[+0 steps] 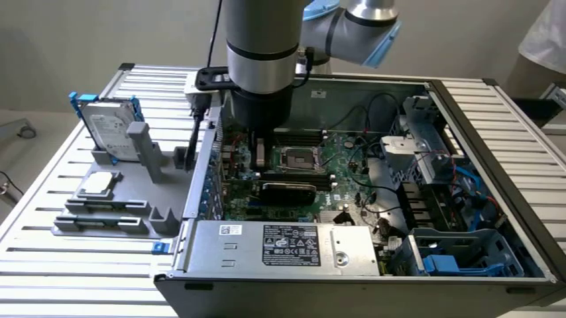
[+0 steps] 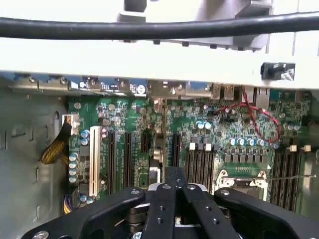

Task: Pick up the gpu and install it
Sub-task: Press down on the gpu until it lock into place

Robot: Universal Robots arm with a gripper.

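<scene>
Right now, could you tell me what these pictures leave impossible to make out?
- GPU, exterior view: seated or only resting in its slot; the viewing angle is too shallow to tell.
- Board beneath the pincer, wrist view: the pincer's own body covers it.
- PSU label, exterior view: text too small.
- Person's sleeve, exterior view: cut off by the edge.

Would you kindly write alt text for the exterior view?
A robot arm reaches down into an open computer case, its end effector shut just above the motherboard. At the exterior view's left, a grey holder carries a hard drive.
</scene>
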